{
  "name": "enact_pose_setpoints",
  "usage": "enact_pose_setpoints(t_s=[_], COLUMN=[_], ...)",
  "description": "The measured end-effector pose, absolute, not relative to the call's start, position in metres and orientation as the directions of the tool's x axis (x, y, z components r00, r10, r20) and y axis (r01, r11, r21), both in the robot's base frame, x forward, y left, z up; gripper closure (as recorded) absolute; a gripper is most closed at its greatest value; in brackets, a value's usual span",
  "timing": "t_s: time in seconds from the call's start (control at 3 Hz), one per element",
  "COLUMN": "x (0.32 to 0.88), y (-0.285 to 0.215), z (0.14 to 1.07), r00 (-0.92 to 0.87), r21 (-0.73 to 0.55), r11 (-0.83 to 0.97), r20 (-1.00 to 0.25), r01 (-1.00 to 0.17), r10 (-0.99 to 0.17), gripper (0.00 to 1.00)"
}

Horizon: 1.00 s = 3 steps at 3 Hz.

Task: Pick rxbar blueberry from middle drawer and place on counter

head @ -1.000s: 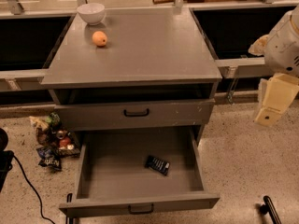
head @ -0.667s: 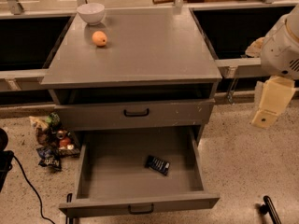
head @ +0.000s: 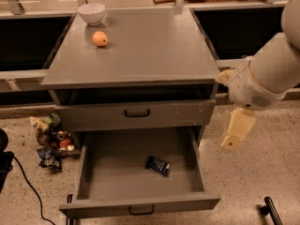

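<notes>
The small, flat, navy-wrapped rxbar blueberry [head: 158, 165], lying right of centre in the open grey middle drawer [head: 117, 175], looks light and slick, so is best pinched across its width; the cream gripper [head: 238, 130] hangs right of that drawer, and I cannot tell whether it is spread or closed.

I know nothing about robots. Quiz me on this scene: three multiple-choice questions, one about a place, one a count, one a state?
1. How many things sit on the counter? A one; B four; C two.
2. Where is the dark snack bar? A on the counter; B in the lower drawer; C on a shelf.
3. The lower drawer is: A pulled open; B shut; C taken out.
Answers: 1 C, only a white bowl and an orange; 2 B, it lies on the drawer's floor, the claw hanging right of the cabinet, away from it; 3 A, its inside shows.
</notes>
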<state>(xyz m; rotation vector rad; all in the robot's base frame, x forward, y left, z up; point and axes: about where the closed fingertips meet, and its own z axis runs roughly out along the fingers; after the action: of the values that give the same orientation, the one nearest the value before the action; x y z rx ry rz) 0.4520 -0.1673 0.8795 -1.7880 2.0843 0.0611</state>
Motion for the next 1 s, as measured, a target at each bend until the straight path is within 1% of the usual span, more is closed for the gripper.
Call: enact_pose_setpoints(t_s=[0.33,0.67,1.0], x=[0.452,0.453,0.453], y=[-0.148,-0.133,-0.133], z=[0.844,0.805,0.805], r00=[-0.120,-0.169,-0.169], r21=[-0.187,-0.126,-0.126], r11=[0.204,0.250,0.250], r20=[-0.384,-0.452,-0.452], r01=[-0.961,-0.960,-0.960], r10=[-0.916,-0.876,-0.876], gripper=[0.00,0.00,0.00])
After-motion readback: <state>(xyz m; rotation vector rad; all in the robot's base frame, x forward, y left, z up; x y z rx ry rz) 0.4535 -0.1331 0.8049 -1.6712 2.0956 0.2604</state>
